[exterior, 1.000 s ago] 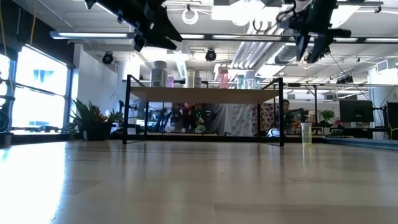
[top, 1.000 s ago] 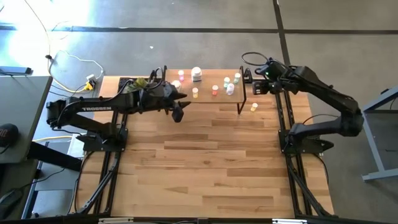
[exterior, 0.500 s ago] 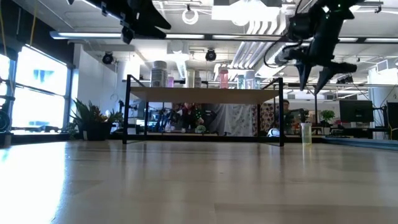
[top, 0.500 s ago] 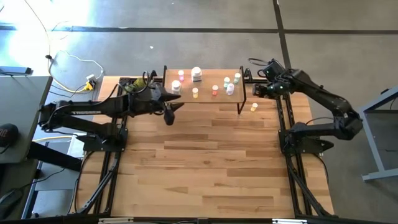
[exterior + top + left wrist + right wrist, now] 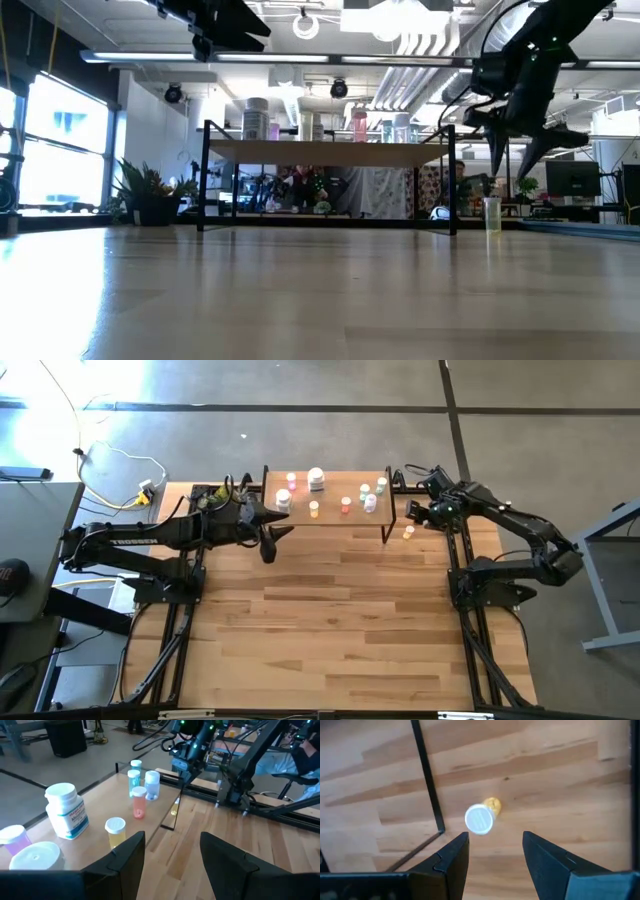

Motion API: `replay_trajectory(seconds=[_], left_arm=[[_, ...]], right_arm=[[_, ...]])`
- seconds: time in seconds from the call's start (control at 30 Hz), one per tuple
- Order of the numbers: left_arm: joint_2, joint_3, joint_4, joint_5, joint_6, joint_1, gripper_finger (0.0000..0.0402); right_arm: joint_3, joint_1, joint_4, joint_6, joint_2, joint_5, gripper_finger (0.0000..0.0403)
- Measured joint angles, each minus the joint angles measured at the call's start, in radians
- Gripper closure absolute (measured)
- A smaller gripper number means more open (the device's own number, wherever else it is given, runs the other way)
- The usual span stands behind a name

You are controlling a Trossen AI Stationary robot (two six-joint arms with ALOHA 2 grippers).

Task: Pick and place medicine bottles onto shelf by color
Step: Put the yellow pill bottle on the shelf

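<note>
The shelf (image 5: 335, 485) stands at the table's far edge on thin black legs and carries several bottles: a large white one (image 5: 316, 480), pink, orange, yellow and green ones. One yellow bottle with a white cap (image 5: 408, 532) stands upright on the table just right of the shelf's near right leg. My right gripper (image 5: 418, 514) hangs above it, open, pointing down. In the right wrist view the bottle (image 5: 480, 819) sits just ahead of the open fingers (image 5: 495, 840). My left gripper (image 5: 276, 538) is open in the air off the shelf's near left corner.
A green-yellow leafy object (image 5: 222, 495) lies at the far left of the table, beside the shelf. The shelf's black leg (image 5: 426, 780) stands close to the yellow bottle. Broad bare planks (image 5: 330, 620) stretch toward the near edge.
My right gripper has come down from above the shelf's right end toward the yellow bottle on the table, tipping its fingers downward. My left gripper has drawn back a little toward the table's left, away from the shelf, then held still.
</note>
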Motion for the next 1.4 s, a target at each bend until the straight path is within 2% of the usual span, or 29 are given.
replay_trajectory(seconds=[0.3, 0.8, 1.4], left_arm=[[0.000, 0.000, 0.000, 0.000, -0.002, 0.000, 0.0220], [0.001, 0.000, 0.000, 0.000, -0.002, 0.000, 0.0220], [0.001, 0.000, -0.007, 0.001, -0.003, 0.000, 0.0220]], right_arm=[[-0.086, 0.001, 0.158, 0.063, 0.000, 0.001, 0.0226], [-0.093, 0.100, 0.218, 0.077, 0.049, 0.120, 0.0226], [-0.093, 0.112, 0.225, 0.051, 0.127, 0.133, 0.0226]])
